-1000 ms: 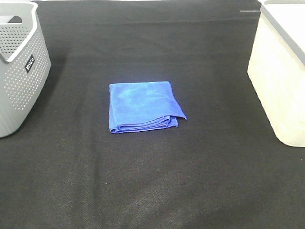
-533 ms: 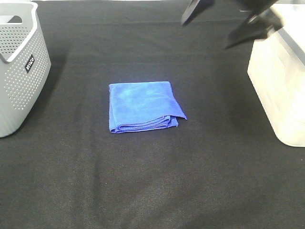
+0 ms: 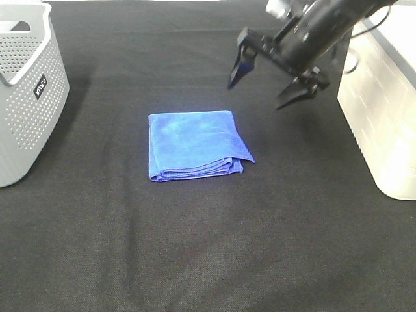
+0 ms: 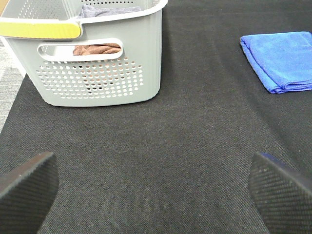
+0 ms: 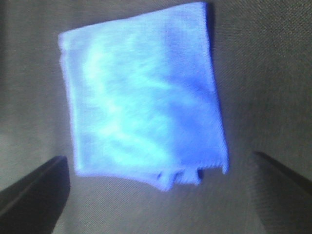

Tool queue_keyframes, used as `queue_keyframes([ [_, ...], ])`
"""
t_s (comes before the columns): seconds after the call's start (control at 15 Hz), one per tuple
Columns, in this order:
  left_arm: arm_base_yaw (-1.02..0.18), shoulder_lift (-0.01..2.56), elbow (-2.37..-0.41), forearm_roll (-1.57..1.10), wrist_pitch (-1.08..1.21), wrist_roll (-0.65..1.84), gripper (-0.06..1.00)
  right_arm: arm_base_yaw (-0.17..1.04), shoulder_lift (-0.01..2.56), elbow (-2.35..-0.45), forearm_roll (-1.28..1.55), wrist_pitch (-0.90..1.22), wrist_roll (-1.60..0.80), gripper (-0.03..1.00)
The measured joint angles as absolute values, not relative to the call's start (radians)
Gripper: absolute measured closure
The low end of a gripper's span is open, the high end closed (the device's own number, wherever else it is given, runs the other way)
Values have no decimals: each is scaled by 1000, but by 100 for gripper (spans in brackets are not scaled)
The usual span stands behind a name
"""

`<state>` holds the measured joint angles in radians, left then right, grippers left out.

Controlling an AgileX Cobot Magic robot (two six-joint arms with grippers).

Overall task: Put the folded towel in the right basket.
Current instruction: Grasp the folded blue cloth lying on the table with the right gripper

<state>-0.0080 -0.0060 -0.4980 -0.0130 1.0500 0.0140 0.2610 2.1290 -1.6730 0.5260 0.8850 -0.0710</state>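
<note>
Folded blue microfibre towel lies flat; right arm's fingers spread wide, empty, hovering just beyond its far-right corner; left arm's fingers also apart, farther off.

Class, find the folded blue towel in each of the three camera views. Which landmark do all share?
Exterior high: blue towel at centre, lower left of the open right pincer.
Left wrist: towel cut by the picture's edge, apart from the grey basket.
Right wrist: towel fills the middle.
Shared landmark: the black table cover under it.
</note>
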Motion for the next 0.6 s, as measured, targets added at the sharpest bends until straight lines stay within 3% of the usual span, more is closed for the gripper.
queue_keyframes([
  [0.6,-8,-6,-498,-13,1050,14,-4,261,2364,-1757,528,877,-167,2],
])
